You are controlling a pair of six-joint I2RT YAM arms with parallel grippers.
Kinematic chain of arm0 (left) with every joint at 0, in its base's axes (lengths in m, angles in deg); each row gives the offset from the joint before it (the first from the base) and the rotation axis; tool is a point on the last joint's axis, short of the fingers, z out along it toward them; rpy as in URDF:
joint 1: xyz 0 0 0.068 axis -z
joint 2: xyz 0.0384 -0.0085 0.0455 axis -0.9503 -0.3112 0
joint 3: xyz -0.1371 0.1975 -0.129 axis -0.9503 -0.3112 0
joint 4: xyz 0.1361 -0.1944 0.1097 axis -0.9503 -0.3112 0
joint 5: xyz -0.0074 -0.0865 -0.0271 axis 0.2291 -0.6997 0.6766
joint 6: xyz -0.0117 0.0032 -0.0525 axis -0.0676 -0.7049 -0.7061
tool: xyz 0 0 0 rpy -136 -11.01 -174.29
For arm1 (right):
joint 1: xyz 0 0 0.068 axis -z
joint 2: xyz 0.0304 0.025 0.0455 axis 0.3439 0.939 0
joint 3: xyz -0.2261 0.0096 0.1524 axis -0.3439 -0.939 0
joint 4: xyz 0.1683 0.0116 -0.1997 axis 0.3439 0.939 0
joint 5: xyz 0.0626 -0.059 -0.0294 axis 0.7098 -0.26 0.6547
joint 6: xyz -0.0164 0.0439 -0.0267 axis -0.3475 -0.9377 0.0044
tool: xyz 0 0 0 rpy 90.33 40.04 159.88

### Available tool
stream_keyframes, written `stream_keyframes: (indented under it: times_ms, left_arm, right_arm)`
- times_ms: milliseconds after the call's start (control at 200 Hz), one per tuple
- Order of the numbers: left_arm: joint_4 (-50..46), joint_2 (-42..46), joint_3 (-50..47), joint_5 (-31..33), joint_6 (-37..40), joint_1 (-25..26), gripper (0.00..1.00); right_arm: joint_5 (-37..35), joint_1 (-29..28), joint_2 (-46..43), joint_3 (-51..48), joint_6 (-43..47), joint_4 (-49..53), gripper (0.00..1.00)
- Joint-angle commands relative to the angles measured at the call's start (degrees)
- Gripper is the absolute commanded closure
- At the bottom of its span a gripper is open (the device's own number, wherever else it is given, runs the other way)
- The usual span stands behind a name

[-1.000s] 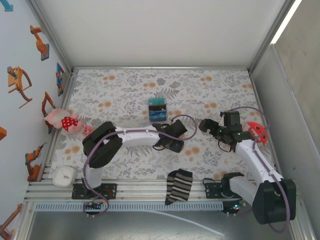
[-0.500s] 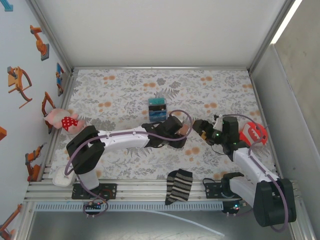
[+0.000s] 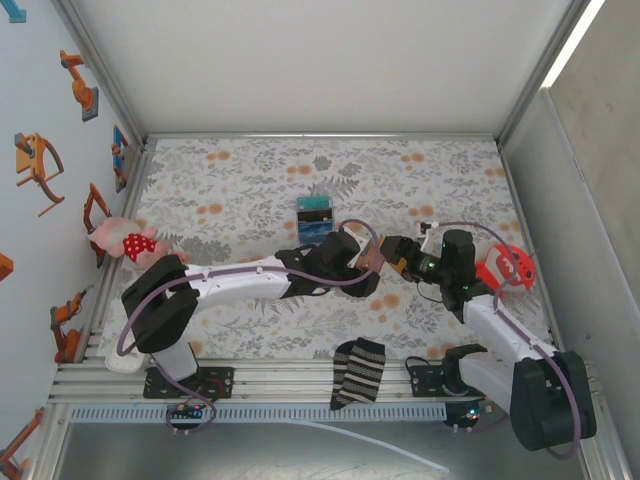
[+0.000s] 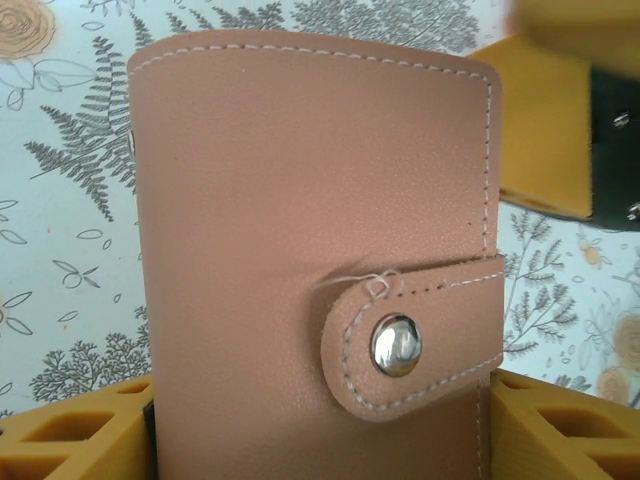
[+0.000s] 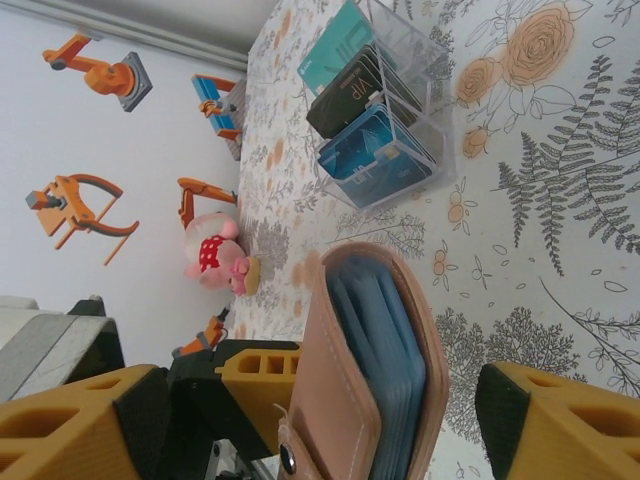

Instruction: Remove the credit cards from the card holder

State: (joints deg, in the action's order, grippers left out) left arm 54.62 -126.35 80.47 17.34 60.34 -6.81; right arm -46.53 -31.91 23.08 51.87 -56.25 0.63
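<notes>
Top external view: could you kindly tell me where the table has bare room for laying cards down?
The far strip of table behind the card rack is bare, also the near patch left of the sock. Crowded mid-table around the card holder.

Far table [image 3: 250, 170] lies open; card rack [image 3: 315, 218] stands just behind the card holder [image 3: 374, 260].

Matt tan leather-like card holder [image 4: 300, 200], glossy metal snap [image 4: 396, 345], clear plastic box [image 5: 436, 80]
</notes>
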Motion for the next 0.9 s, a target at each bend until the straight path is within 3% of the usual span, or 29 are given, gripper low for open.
stream_keyframes:
  times_ms: [0, 356, 606, 686, 896]
  left_arm:
    - [4.32, 2.60, -0.53, -2.27, 1.44, -0.13, 0.31]
    - [6.35, 3.64, -1.79, -3.03, 2.02, -0.13, 0.29]
    - [8.16, 6.14, -3.98, -3.60, 4.23, -0.08, 0.06]
    - [8.08, 7.86, -4.87, -2.87, 5.21, -0.19, 0.00]
    - [9.17, 14.45, -9.37, 2.07, 3.47, -2.39, 0.03]
  right_arm:
    - [1.82, -0.49, 1.14, -0.25, -0.84, -3.53, 0.32]
    - [1.74, -1.10, 2.18, -0.34, -1.74, -5.33, 0.60]
    - [0.72, -1.30, 2.87, -0.08, -1.57, -5.67, 0.88]
    - [0.47, -1.39, 3.17, -0.08, -1.60, -5.93, 0.92]
    - [2.46, -1.56, 3.62, 1.09, -0.54, -6.60, 0.97]
